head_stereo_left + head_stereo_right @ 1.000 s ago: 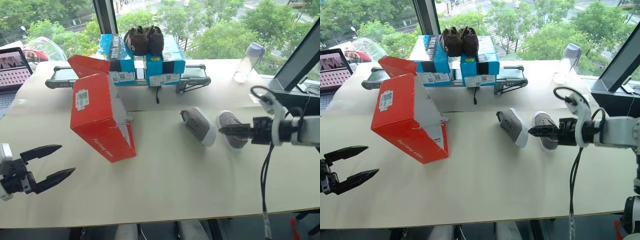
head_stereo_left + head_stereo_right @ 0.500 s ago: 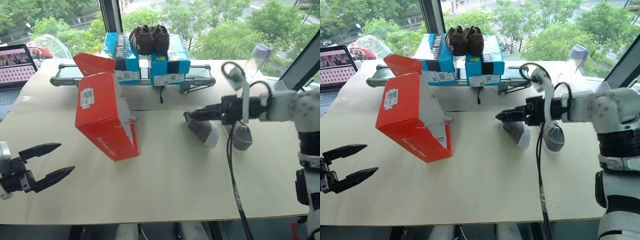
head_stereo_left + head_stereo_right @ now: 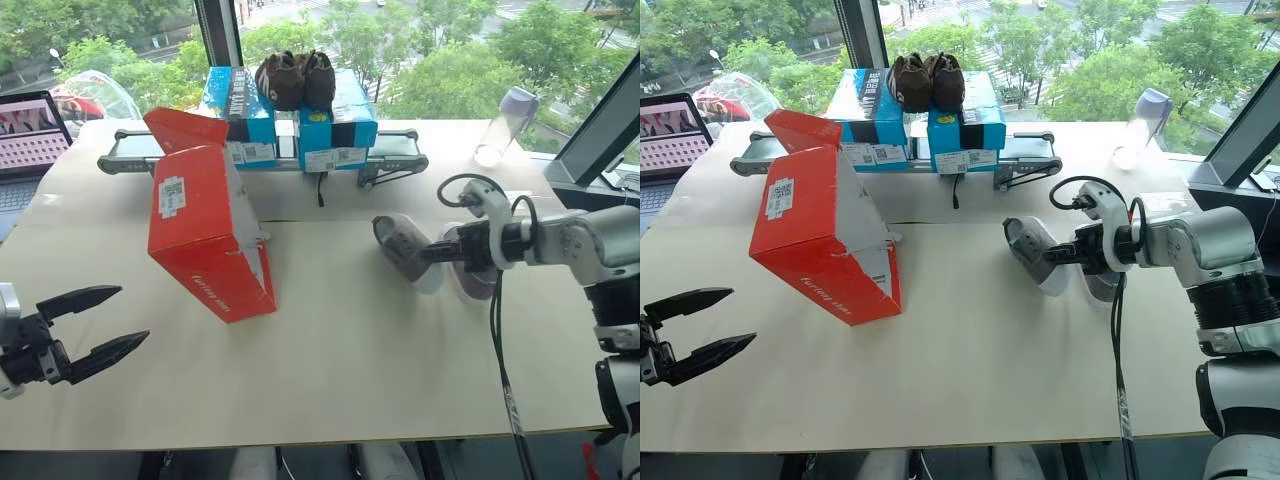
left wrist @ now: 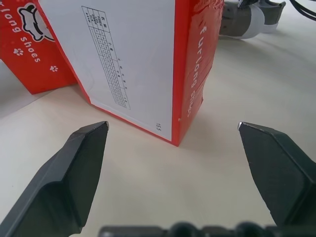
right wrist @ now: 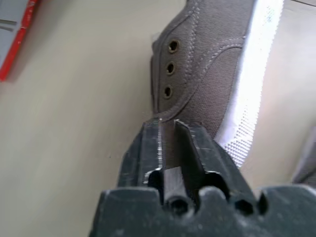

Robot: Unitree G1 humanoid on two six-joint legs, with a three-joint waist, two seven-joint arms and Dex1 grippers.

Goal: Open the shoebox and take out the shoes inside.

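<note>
Two shoes (image 3: 404, 249) lie out on the bench (image 3: 350, 350); soft canvas, probably light. The right tool (image 5: 167, 127) is clenched on one shoe's collar, the left tool (image 3: 100, 322) released.

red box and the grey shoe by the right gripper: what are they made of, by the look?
The shoebox: likely cardboard, matte red outside, plain white printed panel, folded flap edges. The grey shoe: woven canvas-like upper with visible stitching and metal-looking eyelets; white sole looks like rubber, with a textured sidewall.

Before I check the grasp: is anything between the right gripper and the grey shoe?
Nothing visible: the right gripper is shut on the edge of the grey slip-on sneaker lying on its side.
</note>
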